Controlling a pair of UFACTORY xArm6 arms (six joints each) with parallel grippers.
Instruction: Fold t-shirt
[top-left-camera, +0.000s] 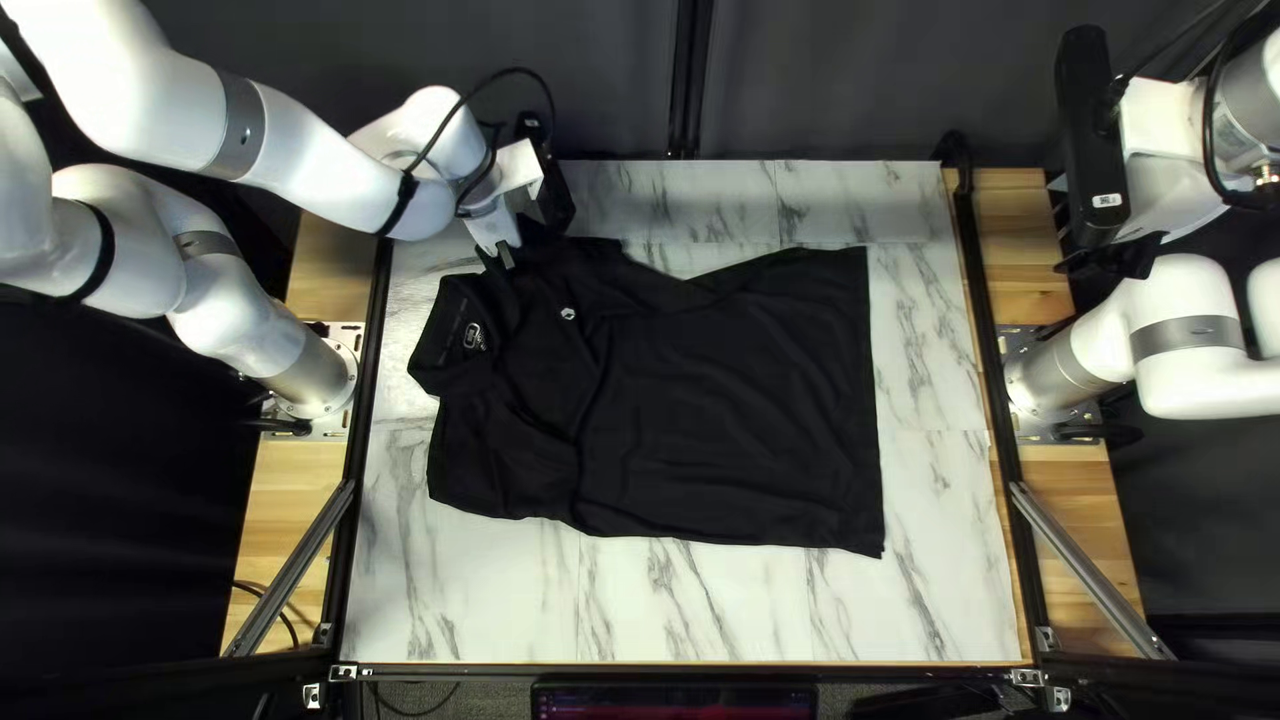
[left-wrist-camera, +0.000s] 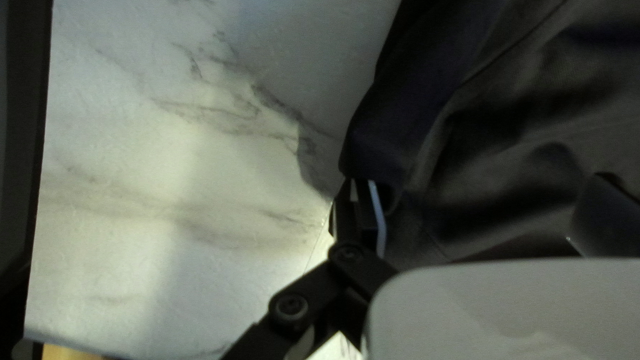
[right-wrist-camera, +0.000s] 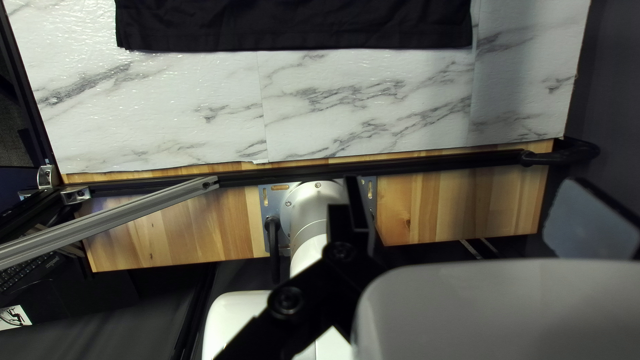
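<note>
1 shirt (top-left-camera: 720, 400) lies by the left gripper (top-left-camera: 504, 255), gaping, empty; right gripper (top-left-camera: 1110, 256) gapes, empty.

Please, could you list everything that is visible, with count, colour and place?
shirt: one, black, spread on the table
table: one, white with grey veins, centre
wooden boards: two, brown, beside table
rails: three, black, table's sides and near edge
metal bars: two, grey, over wooden boards
curtain: at least one, dark, behind table
screen: one, dark, near edge
keyboard: one, black, right wrist view
arms: two, white, beside table
left gripper: one, black, open, at shirt
right gripper: one, black, open, right of table
</note>
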